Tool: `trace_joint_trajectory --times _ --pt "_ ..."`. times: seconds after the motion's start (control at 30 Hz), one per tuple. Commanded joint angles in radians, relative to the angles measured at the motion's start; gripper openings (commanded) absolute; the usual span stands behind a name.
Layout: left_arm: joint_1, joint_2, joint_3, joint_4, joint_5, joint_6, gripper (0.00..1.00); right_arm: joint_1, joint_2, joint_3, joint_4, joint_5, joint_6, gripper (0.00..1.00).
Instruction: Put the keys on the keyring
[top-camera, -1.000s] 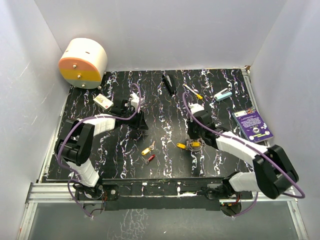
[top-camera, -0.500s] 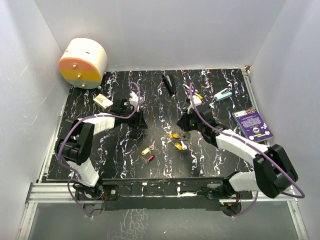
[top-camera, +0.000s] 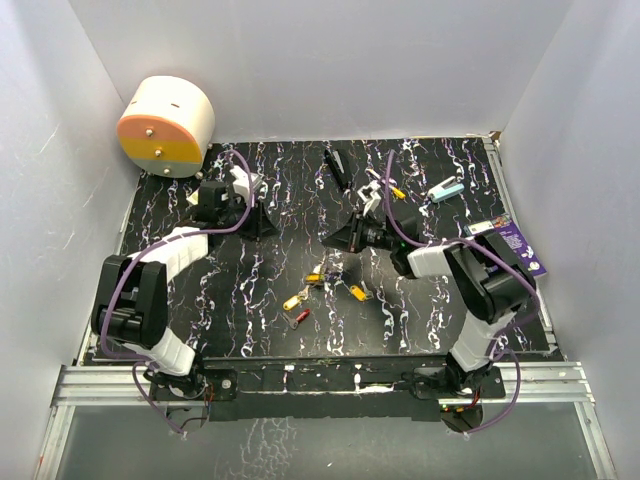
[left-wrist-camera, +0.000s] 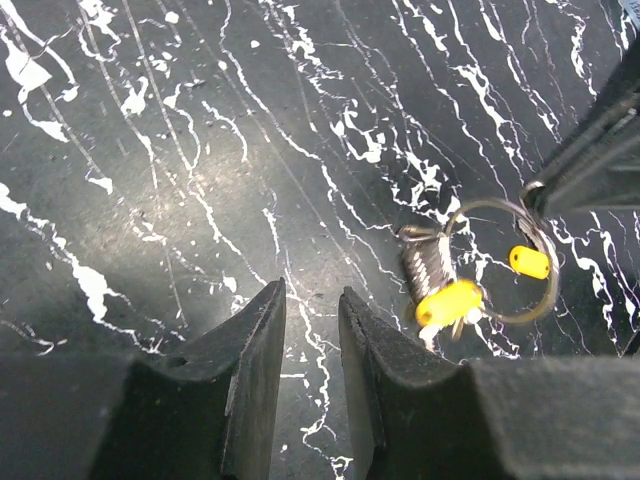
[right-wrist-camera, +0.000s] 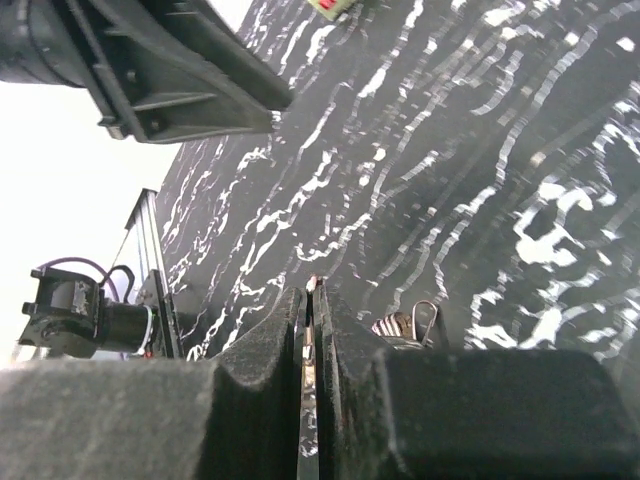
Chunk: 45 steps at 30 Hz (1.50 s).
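My right gripper (top-camera: 329, 243) is shut on the thin silver keyring (left-wrist-camera: 488, 203), which hangs from it just above the mat. On the ring are a bunch of plain silver keys (left-wrist-camera: 425, 262) and one yellow-headed key (left-wrist-camera: 450, 301). In the right wrist view the jaws (right-wrist-camera: 312, 290) pinch the ring's edge, with the silver bunch (right-wrist-camera: 400, 325) beside them. A loose yellow key (top-camera: 293, 300), a red key (top-camera: 301, 316) and another yellow key (top-camera: 358, 292) lie on the mat. My left gripper (top-camera: 271, 228) is empty with a narrow gap between its jaws (left-wrist-camera: 312, 295), left of the ring.
A round white and orange drum (top-camera: 165, 125) stands at the back left. A black pen-like tool (top-camera: 338, 168), a yellow-handled white stick (top-camera: 385, 183), a light blue object (top-camera: 446, 189) and a purple card (top-camera: 510, 245) lie at the back and right. White walls enclose the mat.
My right gripper has moved left and towards the back with the keyring and its yellow key, leaving one yellow key on the mat. My left gripper has drawn back to the left.
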Motion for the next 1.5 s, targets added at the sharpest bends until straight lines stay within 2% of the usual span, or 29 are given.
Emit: trace_joint_trajectory --times 0.0,0.1,0.2,0.27,0.37,0.5,0.6,0.67,0.73,0.93,1.1,1.33,1.47 --pt "0.022 -0.04 -0.015 0.015 0.026 -0.001 0.27 -0.072 0.083 -0.03 0.275 -0.115 0.101 0.11" --pt "0.025 -0.042 -0.018 0.017 0.028 0.0 0.27 -0.098 0.108 -0.018 0.238 -0.117 0.092 0.14" --pt "0.026 -0.04 -0.022 0.021 0.027 -0.004 0.27 -0.117 0.092 0.012 0.081 -0.081 0.014 0.18" --pt "0.031 -0.037 -0.024 0.02 0.03 -0.005 0.27 -0.131 0.06 0.02 -0.025 -0.032 -0.047 0.27" --pt "0.035 -0.034 -0.027 0.026 0.029 -0.011 0.27 -0.148 -0.025 0.024 -0.175 0.065 -0.139 0.35" --pt "0.038 -0.028 -0.029 0.033 0.033 -0.02 0.27 -0.16 -0.139 0.03 -0.384 0.275 -0.257 0.49" --pt "0.041 -0.022 -0.029 0.037 0.038 -0.026 0.27 -0.161 -0.226 0.033 -0.511 0.423 -0.304 0.5" --pt "0.042 -0.014 -0.032 0.047 0.04 -0.032 0.28 -0.153 -0.272 0.057 -0.553 0.433 -0.328 0.51" --pt "0.043 -0.001 -0.034 0.054 0.042 -0.037 0.28 -0.086 -0.287 0.114 -0.62 0.459 -0.365 0.51" --pt "0.083 -0.005 -0.017 0.041 -0.023 -0.044 0.27 0.162 -0.117 0.38 -0.903 0.582 -0.459 0.52" --pt "0.206 -0.073 -0.02 0.045 -0.123 -0.076 0.27 0.312 -0.001 0.481 -0.975 0.694 -0.423 0.52" --pt "0.333 -0.124 0.003 -0.003 -0.153 -0.073 0.26 0.396 0.162 0.655 -1.16 0.807 -0.407 0.52" --pt "0.351 -0.124 -0.007 0.011 -0.124 -0.081 0.27 0.425 0.21 0.718 -1.22 0.86 -0.406 0.52"
